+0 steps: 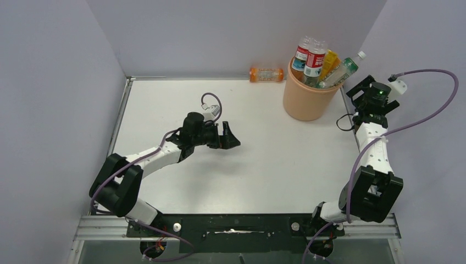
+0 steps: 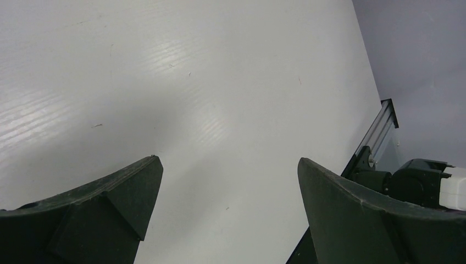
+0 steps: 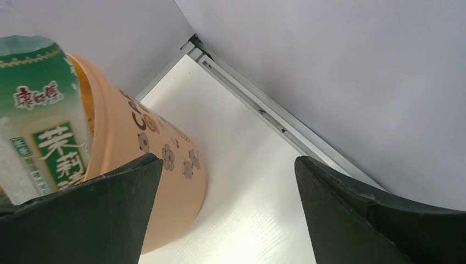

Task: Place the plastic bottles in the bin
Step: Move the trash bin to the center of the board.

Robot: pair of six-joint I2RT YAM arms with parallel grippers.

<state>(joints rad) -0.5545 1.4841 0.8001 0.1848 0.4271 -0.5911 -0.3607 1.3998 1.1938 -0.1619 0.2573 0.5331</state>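
The peach-orange bin [image 1: 303,102] stands at the back right of the table, with several plastic bottles sticking out of it: two with red labels [image 1: 314,59], a yellow one [image 1: 329,62] and a green-labelled one [image 1: 344,70]. An orange bottle [image 1: 267,74] lies on its side against the back wall, left of the bin. My right gripper [image 1: 360,87] hangs open just right of the bin. In the right wrist view it [image 3: 228,158] is empty, with the bin wall [image 3: 170,181] and the green-labelled bottle [image 3: 44,126] at its left. My left gripper [image 1: 233,136] is open over mid-table, empty [image 2: 228,160].
Grey walls close in the table on the left, back and right. A metal rail [image 3: 275,121] runs along the table's right edge beside the bin. A purple cable [image 1: 434,104] loops out from the right arm. The right arm's base [image 2: 423,181] shows in the left wrist view.
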